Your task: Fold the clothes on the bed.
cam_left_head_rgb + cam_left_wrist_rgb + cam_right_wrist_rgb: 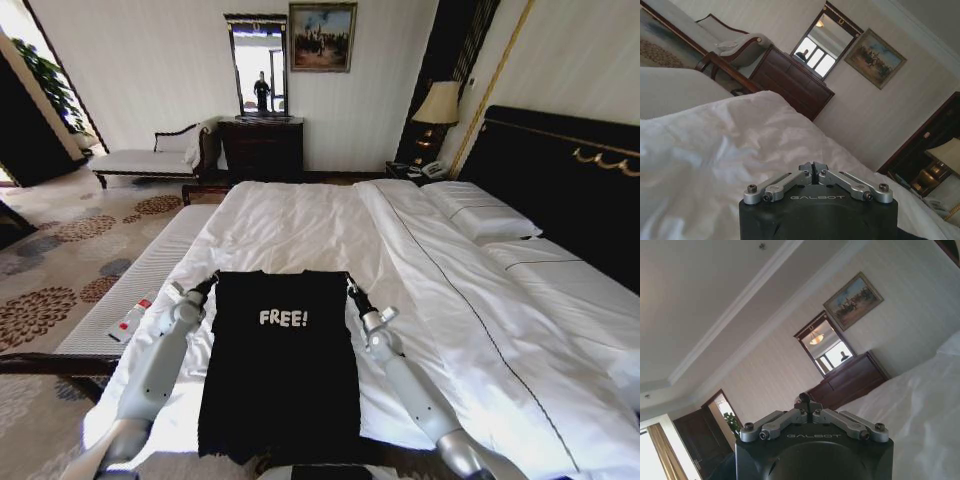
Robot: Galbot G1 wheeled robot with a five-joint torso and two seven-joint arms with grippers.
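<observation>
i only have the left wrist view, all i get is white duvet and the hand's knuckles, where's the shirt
Observer: The black T-shirt hangs from both grippers, at the near edge of the bed, between the two arms.
Operator: which way up
Observer: Collar up; the white "FREE!" lettering reads upright from the head view.
Operator: where are the hands then
Observer: The left hand is at the shirt's top left corner, the right hand at its top right corner.
Operator: right one closed too?
Observer: Yes. The right wrist view shows its fingers shut, pointing about level towards the wall.
</observation>
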